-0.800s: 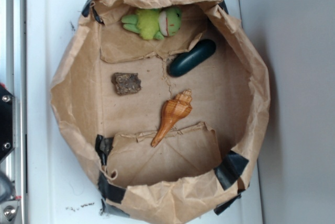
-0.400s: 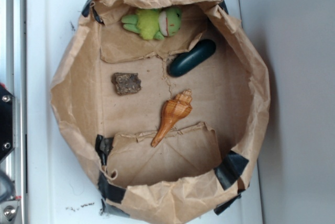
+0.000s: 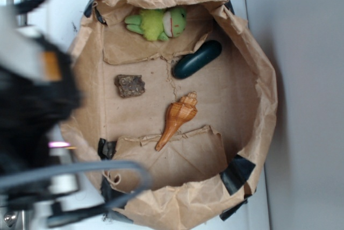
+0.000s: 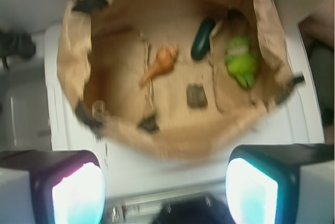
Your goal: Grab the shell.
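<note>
- The gripper hung wide open, nothing between its fingers, above the white table outside the paper-lined bin.
- The shell lay on the bin floor, untouched, apart from a brown block and a dark green oblong.
- A green plush toy sat by the far wall.

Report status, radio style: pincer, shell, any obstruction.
Pincer open, empty, outside the paper bin. Shell flat on bin floor, untouched. Nothing on it; brown block and green oblong apart.
</note>
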You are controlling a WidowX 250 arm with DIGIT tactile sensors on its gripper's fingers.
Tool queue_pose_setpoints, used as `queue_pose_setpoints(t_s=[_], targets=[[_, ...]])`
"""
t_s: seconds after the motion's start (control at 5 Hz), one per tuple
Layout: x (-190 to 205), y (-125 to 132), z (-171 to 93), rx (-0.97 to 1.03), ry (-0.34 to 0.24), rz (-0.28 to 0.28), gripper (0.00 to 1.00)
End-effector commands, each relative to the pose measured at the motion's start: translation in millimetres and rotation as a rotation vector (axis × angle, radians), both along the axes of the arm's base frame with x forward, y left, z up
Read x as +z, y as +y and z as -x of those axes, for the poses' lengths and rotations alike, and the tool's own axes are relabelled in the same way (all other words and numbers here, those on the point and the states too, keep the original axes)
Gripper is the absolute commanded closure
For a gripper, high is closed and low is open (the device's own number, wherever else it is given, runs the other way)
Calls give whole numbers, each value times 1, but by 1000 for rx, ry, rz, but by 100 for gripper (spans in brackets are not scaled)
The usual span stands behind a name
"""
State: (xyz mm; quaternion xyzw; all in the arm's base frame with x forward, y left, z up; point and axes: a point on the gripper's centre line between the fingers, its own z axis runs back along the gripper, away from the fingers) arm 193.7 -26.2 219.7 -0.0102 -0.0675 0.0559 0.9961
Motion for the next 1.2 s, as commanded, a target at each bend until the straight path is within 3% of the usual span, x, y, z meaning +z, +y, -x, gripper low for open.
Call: queue_pose_setpoints(t_s=[0.0,0.6,0.8,1.0], targets=[[-19,2,-29,27,-15,1,0],[-19,2,-29,27,-15,1,0],[-60,11,-30,54,19,9,0],[-89,24,-37,128,20,-45,0]])
